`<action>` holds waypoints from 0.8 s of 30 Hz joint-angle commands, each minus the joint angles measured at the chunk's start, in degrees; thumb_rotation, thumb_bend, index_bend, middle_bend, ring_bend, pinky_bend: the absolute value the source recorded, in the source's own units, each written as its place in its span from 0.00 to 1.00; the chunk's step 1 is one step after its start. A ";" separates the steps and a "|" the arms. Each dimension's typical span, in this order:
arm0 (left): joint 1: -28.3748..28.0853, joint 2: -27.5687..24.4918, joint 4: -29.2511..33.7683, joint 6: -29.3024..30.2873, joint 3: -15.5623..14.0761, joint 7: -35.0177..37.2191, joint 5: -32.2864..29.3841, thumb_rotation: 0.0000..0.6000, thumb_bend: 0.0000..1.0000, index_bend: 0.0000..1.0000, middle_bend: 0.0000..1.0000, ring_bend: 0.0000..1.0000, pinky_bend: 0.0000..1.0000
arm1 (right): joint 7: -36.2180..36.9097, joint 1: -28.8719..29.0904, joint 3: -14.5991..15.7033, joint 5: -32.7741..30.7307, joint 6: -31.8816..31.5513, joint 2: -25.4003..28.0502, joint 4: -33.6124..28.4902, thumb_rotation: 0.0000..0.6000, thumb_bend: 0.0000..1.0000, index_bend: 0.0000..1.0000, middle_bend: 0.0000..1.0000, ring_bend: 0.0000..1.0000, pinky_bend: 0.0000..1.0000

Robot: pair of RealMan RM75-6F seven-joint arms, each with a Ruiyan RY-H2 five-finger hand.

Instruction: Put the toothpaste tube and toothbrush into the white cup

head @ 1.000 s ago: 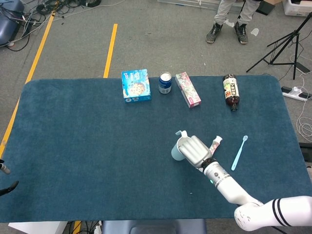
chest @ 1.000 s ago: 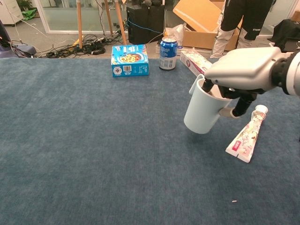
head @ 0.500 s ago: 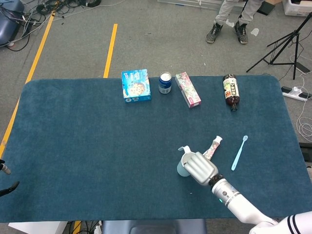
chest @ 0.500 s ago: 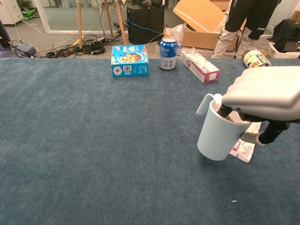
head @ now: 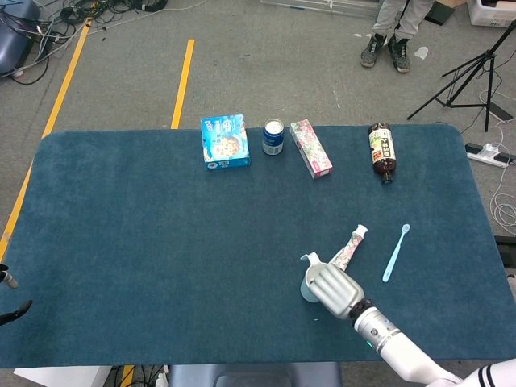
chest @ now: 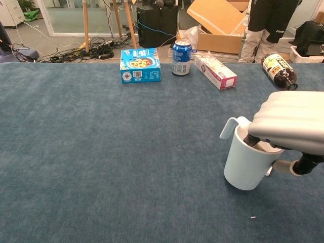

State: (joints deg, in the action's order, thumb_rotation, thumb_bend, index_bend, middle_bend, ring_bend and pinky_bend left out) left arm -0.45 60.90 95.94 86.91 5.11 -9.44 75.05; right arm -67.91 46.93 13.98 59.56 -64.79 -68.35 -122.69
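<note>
My right hand (head: 339,289) (chest: 294,121) grips the white cup (chest: 246,162) (head: 308,288) by its rim, fingers reaching inside it; the cup is held slightly tilted just above the blue cloth near the front edge. The toothpaste tube (head: 347,246) lies flat just behind the cup, mostly hidden by cup and hand in the chest view. The light blue toothbrush (head: 395,252) lies to the right of the tube, apart from it. Only two fingertips of the left hand (head: 10,313) show at the head view's left edge.
Along the table's far edge stand a blue box (head: 225,141) (chest: 140,65), a blue can (head: 273,136) (chest: 181,50), a pink-and-white carton (head: 310,147) (chest: 215,71) and a lying dark bottle (head: 382,151) (chest: 278,69). A person's legs (head: 390,28) stand beyond the table.
My right hand has carried the cup toward the front edge and lowered it close to the cloth. Tube and toothbrush have not moved. The person behind the table has stepped right.
</note>
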 commanded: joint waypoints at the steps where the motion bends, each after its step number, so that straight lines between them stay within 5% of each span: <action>1: -0.01 0.00 0.02 -0.03 0.00 -0.01 -0.02 1.00 0.11 0.53 0.33 0.36 0.41 | -0.28 -0.18 0.13 -0.01 0.18 -0.12 0.17 1.00 0.32 0.64 1.00 1.00 1.00; 11: -0.01 -0.01 0.03 -0.10 -0.06 0.01 0.05 1.00 0.11 0.53 0.33 0.36 0.41 | -1.78 -0.87 0.38 -0.40 0.17 -0.29 0.12 1.00 0.30 0.64 1.00 1.00 1.00; 24: -0.11 0.01 0.13 -0.45 -0.07 -0.39 -0.32 1.00 0.10 0.53 0.33 0.36 0.41 | -2.36 -1.61 0.50 -0.35 -0.04 0.33 -0.44 1.00 0.20 0.43 1.00 1.00 1.00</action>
State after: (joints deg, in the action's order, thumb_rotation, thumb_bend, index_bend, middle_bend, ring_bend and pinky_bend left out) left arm -0.57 60.92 96.07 86.46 5.04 -9.84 74.72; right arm -70.35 45.40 14.47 59.08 -64.82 -68.10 -123.04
